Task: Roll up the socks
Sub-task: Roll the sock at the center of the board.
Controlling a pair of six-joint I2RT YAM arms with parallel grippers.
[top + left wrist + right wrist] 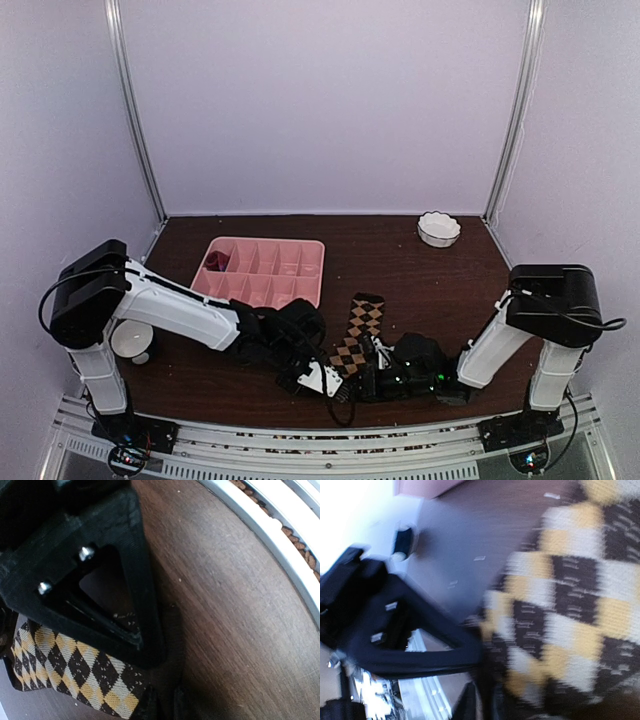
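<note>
Rolling begins at the sock's near end, and from above that is where both arms meet. The checkered sock (360,325) lies flat on the tabletop (450,290), running away from the bases, to the right of the pink tray (300,262). The left claw (330,381) and right claw (372,378) crowd its near end. A small dark-red lump (215,262) sits in the tray's far-left compartment; I cannot say what it is.

From the left wrist, one black finger (142,585) lies across the sock's edge, near the metal rail (280,535). The opposite finger is hidden, so I cannot tell whether this claw has closed on fabric or only rests on it. Before turning, it should take the end's whole thickness, not one layer.

The right wrist view is badly blurred: the sock fills the right side, with a dark finger (420,650) to its left. This claw is closed; whether it pinches any fabric cannot be told. For a tight roll, I judge both claws should pinch the same end at opposite edges. They should turn together away from the bases, low over the wood, so the rest lies straight.
</note>
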